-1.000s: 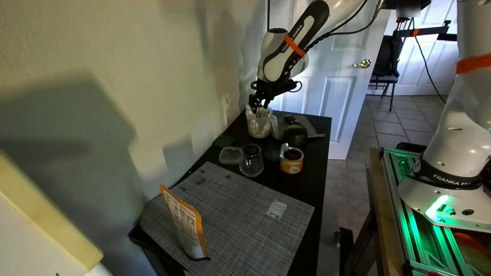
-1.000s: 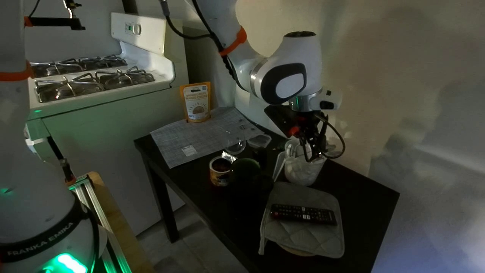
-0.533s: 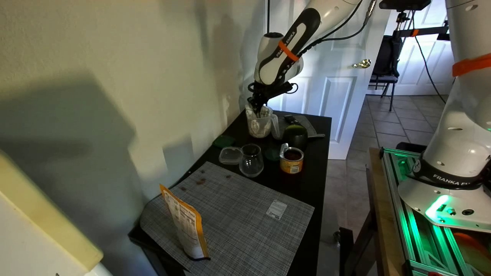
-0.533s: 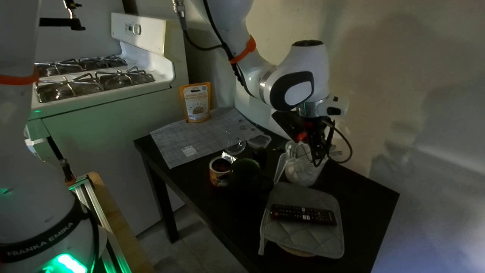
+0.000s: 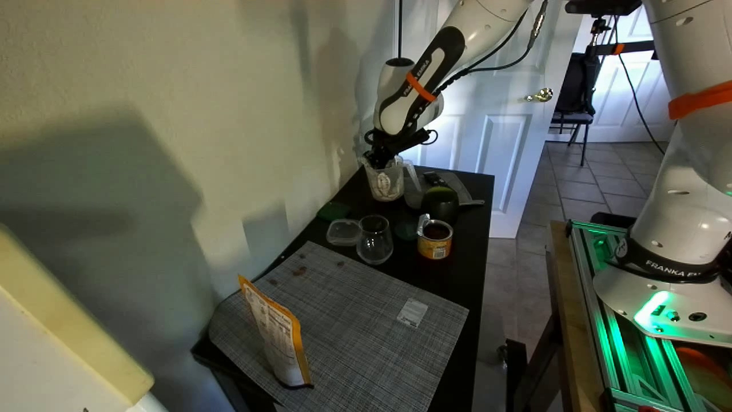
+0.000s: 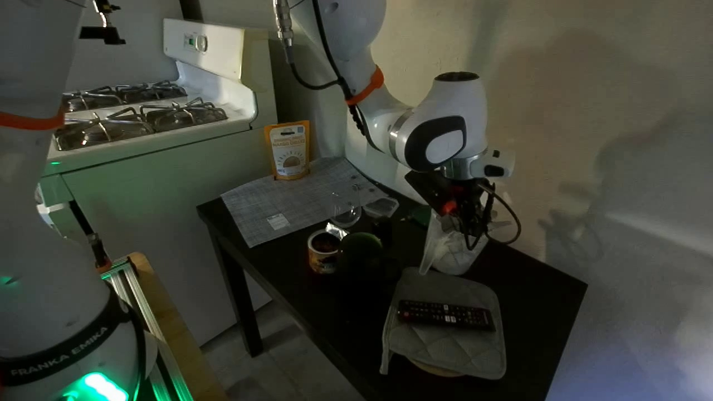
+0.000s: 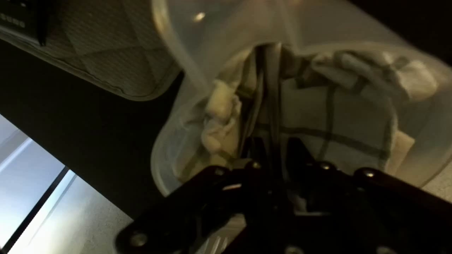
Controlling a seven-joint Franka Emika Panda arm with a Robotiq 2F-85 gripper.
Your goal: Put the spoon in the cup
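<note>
Wrist view: we have the black two-fingered gripper (image 7: pixel 276 144) at the mouth of a translucent plastic jug (image 7: pixel 161 151). Fingertips slightly apart, a long shiny metal utensil (image 7: pixel 273 81) between them; too dim for us to tell whether they press on it. Its far end is hidden, so we cannot tell if it is the spoon. Pale brown-checked cloth (image 7: pixel 307 106) inside the jug. Grey quilted pad (image 7: pixel 116 60) just beside, on the black desk (image 7: pixel 106 141).

In an exterior view: we find the short, round, orange-labelled cup with a dark inside (image 5: pixel 434 247) upright on the desk, well apart from the jug, near a clear rounded glass (image 5: pixel 374 243). Orange-edged white pouch (image 5: pixel 280 337) stands on a grey woven placemat (image 5: pixel 354 320).

In an exterior view: white arm (image 6: pixel 457 122) bends down over the jug. Black remote control (image 6: pixel 445 314) lies on the pad. Cup sits just beside a dark rounded object with a green top (image 6: pixel 361 256).
</note>
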